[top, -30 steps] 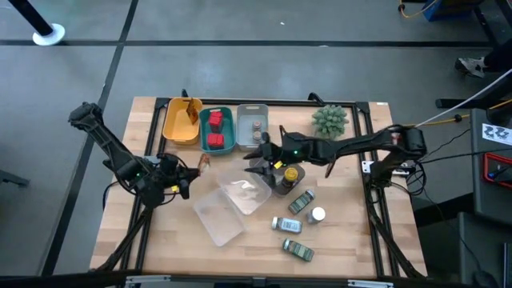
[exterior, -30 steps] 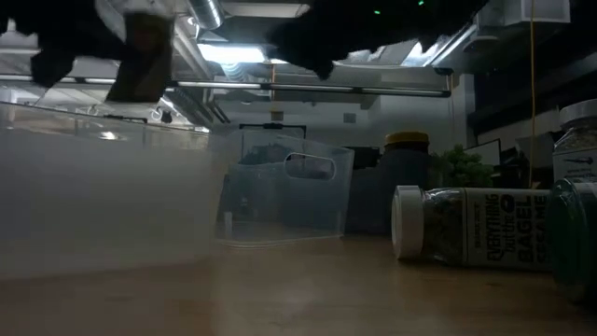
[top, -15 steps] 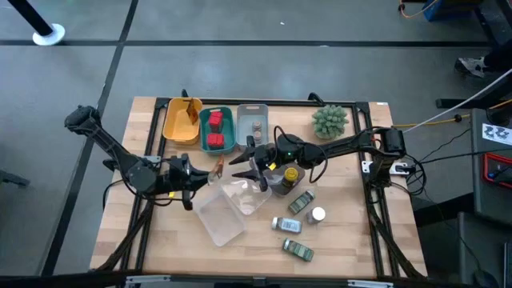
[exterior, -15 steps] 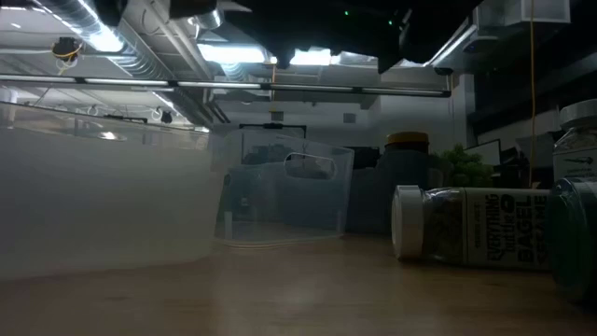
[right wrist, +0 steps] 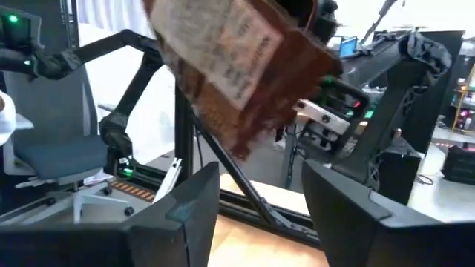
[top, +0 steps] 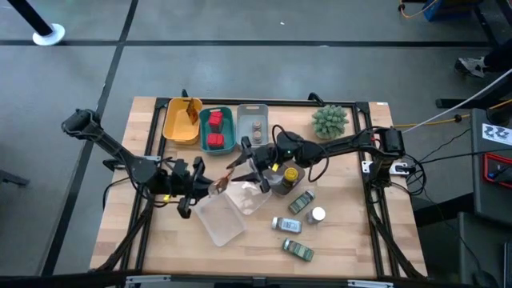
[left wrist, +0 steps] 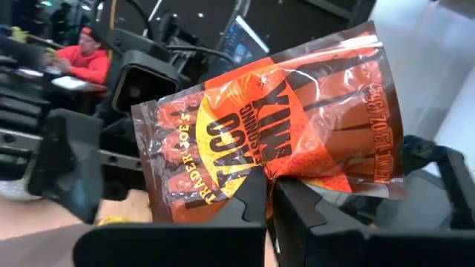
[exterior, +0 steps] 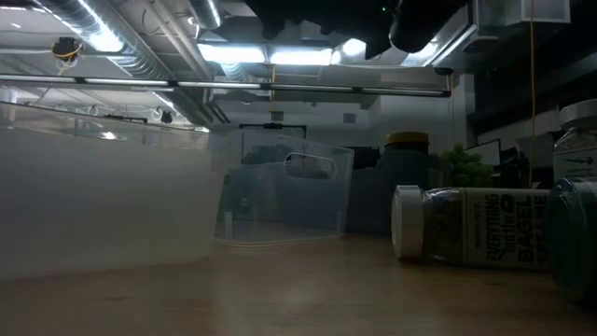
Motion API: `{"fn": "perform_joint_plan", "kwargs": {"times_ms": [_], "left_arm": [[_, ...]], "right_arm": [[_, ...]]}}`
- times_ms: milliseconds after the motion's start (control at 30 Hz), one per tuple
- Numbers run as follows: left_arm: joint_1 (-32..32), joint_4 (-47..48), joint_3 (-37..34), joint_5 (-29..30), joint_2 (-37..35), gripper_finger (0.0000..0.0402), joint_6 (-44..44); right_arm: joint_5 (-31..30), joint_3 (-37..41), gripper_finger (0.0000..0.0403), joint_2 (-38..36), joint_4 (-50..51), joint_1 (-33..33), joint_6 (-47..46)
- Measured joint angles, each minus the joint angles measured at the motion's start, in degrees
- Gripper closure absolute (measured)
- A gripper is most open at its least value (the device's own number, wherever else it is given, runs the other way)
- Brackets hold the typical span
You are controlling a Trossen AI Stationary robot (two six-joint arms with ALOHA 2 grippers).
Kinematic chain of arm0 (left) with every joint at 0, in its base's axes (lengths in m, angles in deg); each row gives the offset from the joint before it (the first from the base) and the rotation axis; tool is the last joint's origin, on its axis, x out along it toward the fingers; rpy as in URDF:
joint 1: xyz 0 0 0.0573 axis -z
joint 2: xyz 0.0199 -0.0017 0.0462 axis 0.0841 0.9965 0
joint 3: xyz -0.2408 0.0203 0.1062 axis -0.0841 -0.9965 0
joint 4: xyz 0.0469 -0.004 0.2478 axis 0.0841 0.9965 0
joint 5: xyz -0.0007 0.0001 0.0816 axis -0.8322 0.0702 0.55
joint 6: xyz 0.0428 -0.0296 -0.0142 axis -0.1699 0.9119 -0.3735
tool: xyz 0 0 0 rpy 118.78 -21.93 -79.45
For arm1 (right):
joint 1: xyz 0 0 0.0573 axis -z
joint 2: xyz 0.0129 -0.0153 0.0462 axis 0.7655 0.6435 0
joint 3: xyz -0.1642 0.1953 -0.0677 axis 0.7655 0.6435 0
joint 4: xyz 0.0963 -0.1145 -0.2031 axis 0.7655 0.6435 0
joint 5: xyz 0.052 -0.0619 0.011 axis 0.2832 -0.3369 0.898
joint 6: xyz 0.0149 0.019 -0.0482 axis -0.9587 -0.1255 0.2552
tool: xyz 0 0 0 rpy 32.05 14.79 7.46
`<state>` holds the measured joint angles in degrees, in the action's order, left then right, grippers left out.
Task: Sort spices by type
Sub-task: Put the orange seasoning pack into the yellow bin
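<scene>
A: The left hand [top: 210, 186] was clenched on an orange foil packet [top: 221, 185], wasn't it?

B: Yes. In the left wrist view its two dark fingers [left wrist: 245, 204] pinched the packet's [left wrist: 282, 133] lower edge, and the taco seasoning print faced the camera. A second before, that hand sat further left in the overhead frame, well in from the left edge of the surface [top: 352, 240]. By this moment it had travelled right, to frame centre, by the far end of the clear tray [top: 228, 204].

A: And the right hand [top: 244, 162]?

B: It had slid left to meet it, and stood open. Its wrist view showed the same packet [right wrist: 237, 74] hanging just above and between its spread fingers [right wrist: 185, 204], apart from them.

A: So what did that mean for the sort?

B: I judged it a handover being set up: the packet was offered, not yet taken. Another orange packet already lay in the yellow bin [top: 172, 128] at upper left, likely its destination.

A: The rest?

B: Red cubes [top: 215, 132] in the teal bin [top: 230, 132], small jars in the grey bin [top: 242, 126], and the bottles [top: 290, 226] lay unsorted at lower centre-right.
</scene>
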<state>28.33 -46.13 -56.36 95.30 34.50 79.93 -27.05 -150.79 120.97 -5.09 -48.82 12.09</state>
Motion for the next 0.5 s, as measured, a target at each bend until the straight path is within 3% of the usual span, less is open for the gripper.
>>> {"fn": "perform_joint_plan", "kwargs": {"times_ms": [500], "left_arm": [[-1.17,-1.18,0.0,-2.14,2.7,0.0401,-2.59]], "right_arm": [[2.12,-0.1,0.021,0.0,-2.21,-0.04,-0.22]]}}
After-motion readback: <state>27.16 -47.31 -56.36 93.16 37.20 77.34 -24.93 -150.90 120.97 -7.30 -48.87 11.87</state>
